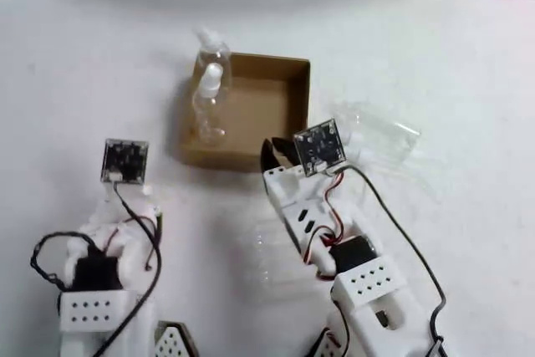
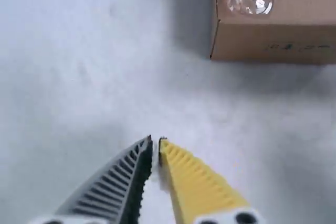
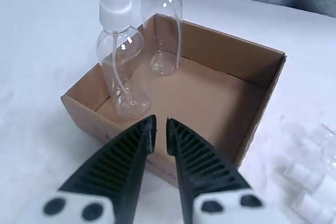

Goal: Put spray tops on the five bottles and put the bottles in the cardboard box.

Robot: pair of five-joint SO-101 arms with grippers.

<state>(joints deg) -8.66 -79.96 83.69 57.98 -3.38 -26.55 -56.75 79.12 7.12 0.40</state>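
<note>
The cardboard box (image 1: 269,61) is a shallow, square, open tray of plain brown board with a matte inner floor and sharp folded corners, and it sits mid-desk (image 1: 92,56) on a smooth white top. Two bottles stand upright inside it along one wall. Both are clear, glossy plastic with rounded shoulders and round bases. The nearer bottle (image 3: 119,56) carries a white spray top with a thin tube running down inside it. The farther bottle (image 3: 164,22) stands in the box corner just behind it and also has a white top.

The right claw (image 3: 157,124) has black ribbed fingers (image 3: 126,153) drawn almost together with only a thin slit between them, holding nothing. It hangs just outside the near wall of the box, and the nearer bottle is just across that wall from its tips.

The left claw (image 2: 156,141) has one grey and one yellow toothed finger, with the tips closed together and empty. It sits over bare desk, well apart from the box corner (image 2: 212,51).

More clear bottles (image 1: 380,135) lie on their sides on the desk beside the box, on the right arm's side. White spray parts (image 3: 307,174) lie among them, too blurred to count.
</note>
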